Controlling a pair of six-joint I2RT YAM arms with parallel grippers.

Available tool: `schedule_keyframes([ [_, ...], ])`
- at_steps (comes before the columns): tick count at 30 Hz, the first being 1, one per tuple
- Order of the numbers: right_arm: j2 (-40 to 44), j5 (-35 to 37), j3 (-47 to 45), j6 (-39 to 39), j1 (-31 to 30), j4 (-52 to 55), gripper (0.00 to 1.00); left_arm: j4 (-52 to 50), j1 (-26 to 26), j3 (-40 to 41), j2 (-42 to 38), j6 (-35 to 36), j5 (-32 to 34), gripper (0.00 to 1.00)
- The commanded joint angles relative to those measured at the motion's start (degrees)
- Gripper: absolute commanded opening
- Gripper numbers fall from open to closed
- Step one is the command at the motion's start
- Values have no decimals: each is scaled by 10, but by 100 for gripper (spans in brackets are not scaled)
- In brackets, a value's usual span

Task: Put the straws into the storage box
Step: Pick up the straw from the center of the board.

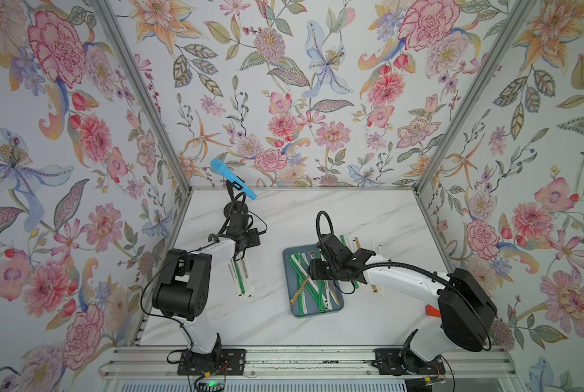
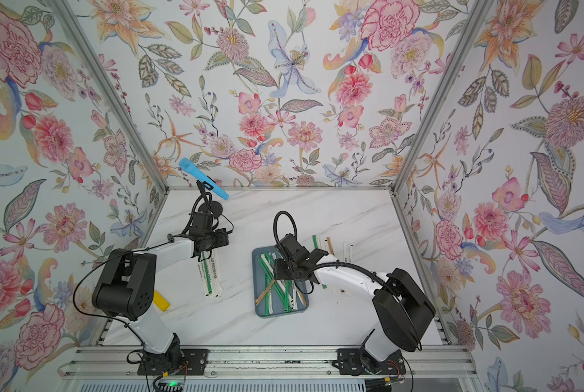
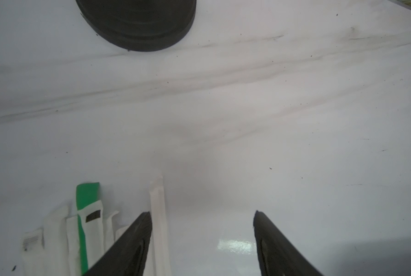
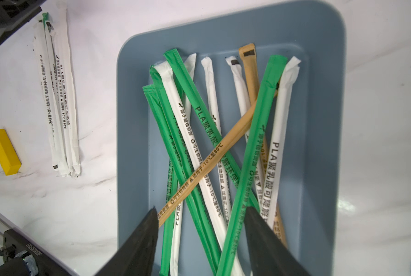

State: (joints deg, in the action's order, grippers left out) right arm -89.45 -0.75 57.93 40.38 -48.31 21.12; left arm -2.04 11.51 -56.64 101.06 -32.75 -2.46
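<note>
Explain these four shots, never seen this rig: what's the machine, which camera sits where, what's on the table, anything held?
Two robot arms (left, right) on a marble-look table, each ending in a two-finger gripper. Two pictures come from a camera pair overhead; two from cameras on the wrists, looking past the fingers. A blue-grey tray holds criss-crossed wrapped straws. More straws lie loose: a bundle by the left arm, a row under the right arm. A yellow block and a red block sit nearby. The left gripper is open, one white straw lying between its fingers; the right gripper is open over the tray. Neither grips anything.
</note>
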Motion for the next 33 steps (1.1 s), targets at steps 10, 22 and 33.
schedule_keyframes([
  [10, 39, -5, -11, 3, 23, 0, 59, -36, -18, -41, 63, 32, 35, 62],
  [22, 59, -12, -26, -1, 46, 0, 59, -41, -17, -46, 75, 45, 43, 58],
  [33, 193, -19, -114, -14, 182, 16, 59, -41, -17, -42, 101, 51, 44, 22],
])
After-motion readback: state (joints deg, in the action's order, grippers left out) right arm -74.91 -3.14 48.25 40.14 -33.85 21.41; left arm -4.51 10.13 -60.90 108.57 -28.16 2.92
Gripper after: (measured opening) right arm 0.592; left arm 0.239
